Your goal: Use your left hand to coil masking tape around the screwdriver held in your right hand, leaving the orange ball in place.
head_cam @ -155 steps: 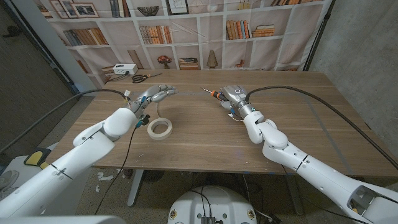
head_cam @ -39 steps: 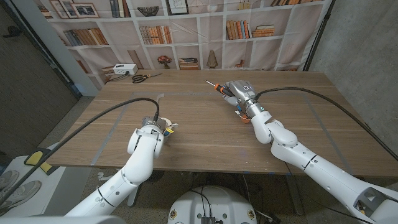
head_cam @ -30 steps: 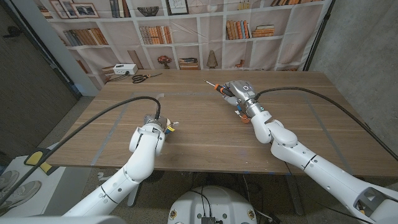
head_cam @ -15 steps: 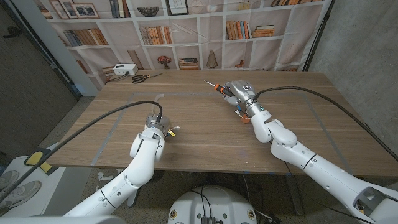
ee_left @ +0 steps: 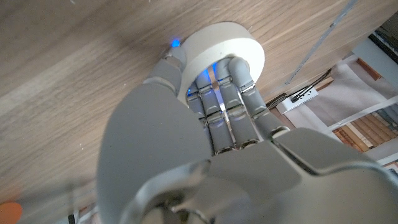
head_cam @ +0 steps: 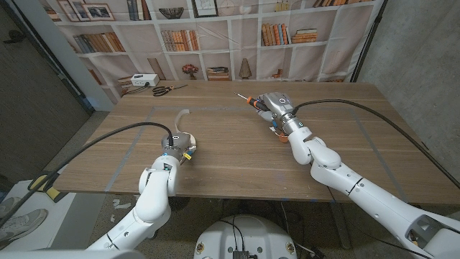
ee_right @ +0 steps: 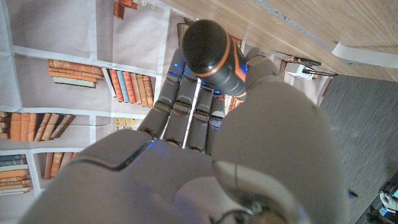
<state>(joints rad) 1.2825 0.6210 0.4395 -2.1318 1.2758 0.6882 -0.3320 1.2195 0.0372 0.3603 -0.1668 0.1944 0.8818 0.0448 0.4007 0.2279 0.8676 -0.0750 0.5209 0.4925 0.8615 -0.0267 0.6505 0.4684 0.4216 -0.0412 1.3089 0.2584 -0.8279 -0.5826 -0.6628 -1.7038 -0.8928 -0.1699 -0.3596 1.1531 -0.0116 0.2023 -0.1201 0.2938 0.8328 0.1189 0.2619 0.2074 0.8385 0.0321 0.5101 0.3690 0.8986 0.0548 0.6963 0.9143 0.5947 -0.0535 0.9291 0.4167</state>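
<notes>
While the left robot hand (head_cam: 180, 140) hovers low over the near left part of the table (head_cam: 237, 155), its fingers (ee_left: 231, 81) are curled around the masking tape (ee_left: 224, 45), a white roll gripped at its rim in the left wrist view; in the head view the roll is mostly hidden behind that hand. Just beyond it a pale strip (head_cam: 181, 115) curves across the wood, too small to tell what it is. At the far left corner sit a white box (head_cam: 144, 80) and a pair of scissors (head_cam: 169, 89), well apart from both hands. Further right, the right robot hand (head_cam: 274, 108) is raised over the far middle of the table and closed around the screwdriver (head_cam: 248, 102), whose orange and black handle (ee_right: 211, 51) sticks out of the fist in the right wrist view, while its thin shaft points toward the left in the head view. A thick black cable (head_cam: 359, 115) arcs over the table's right half behind that arm. A small orange blur (ee_left: 11, 211) shows at one corner of the left wrist view; I cannot tell what it is.
</notes>
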